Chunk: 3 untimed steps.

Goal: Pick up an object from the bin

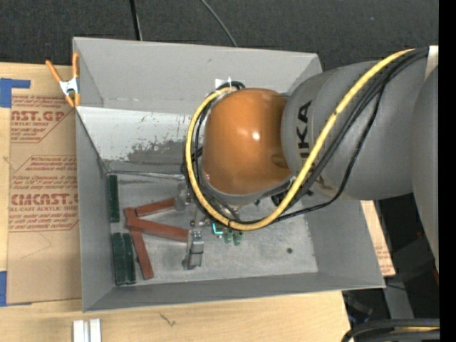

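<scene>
Claw (193, 251) hanging low in grey metal bin (92, 155), its opening impossible to tell | three red-brown flat bars (158, 229) lying just beside it | three dark green slabs (122, 258) lying along the left wall

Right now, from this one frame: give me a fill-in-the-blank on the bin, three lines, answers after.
1. The cover on the arm's wrist is ___ in colour.
2. The dark green bars lie by the bin's ___ wall in the view.
3. The sticks just left of the end effector are ___ in colour.
Missing: orange; left; red-brown.
</scene>
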{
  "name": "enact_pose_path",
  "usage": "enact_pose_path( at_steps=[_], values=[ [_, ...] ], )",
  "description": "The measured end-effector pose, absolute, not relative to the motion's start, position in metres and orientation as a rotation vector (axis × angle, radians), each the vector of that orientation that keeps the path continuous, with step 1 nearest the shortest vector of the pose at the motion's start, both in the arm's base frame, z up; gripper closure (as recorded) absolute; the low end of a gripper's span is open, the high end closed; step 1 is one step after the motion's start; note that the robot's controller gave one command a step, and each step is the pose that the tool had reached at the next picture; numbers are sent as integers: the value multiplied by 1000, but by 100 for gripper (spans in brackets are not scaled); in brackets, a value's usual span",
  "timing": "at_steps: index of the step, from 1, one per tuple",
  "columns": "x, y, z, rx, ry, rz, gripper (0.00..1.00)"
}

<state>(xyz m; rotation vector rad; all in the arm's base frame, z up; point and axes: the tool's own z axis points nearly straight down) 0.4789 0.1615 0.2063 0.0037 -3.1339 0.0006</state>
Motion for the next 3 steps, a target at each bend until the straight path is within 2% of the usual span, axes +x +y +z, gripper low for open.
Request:
enact_pose_path(
  at_steps=[1, 2, 3],
  values=[
    [481, 161, 210, 1, -3142, -2, 0],
    [523, 159, 151, 63, -3149, -4, 0],
    [537, 158, 113, 17, -3142, -1, 0]
  ],
)
